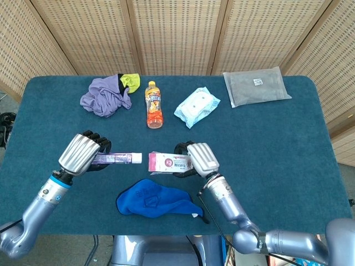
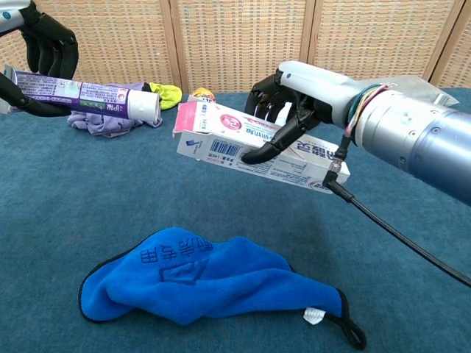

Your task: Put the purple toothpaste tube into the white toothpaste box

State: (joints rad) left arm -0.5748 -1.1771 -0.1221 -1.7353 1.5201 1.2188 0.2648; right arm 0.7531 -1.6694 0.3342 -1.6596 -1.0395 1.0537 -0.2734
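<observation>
My left hand (image 1: 83, 153) (image 2: 37, 51) grips the purple toothpaste tube (image 1: 119, 158) (image 2: 88, 94) above the table, its white cap pointing right. My right hand (image 1: 197, 159) (image 2: 302, 92) holds the white toothpaste box (image 1: 168, 163) (image 2: 250, 143) lengthwise, the open flap end facing left toward the cap. A small gap separates cap and box mouth. In the chest view the tube sits slightly higher than the box opening.
A blue cloth (image 1: 155, 199) (image 2: 206, 276) lies just below the hands near the front edge. Farther back are an orange drink bottle (image 1: 153, 104), a purple and yellow garment (image 1: 108, 94), a wet-wipes pack (image 1: 196, 106) and a grey pouch (image 1: 256, 86).
</observation>
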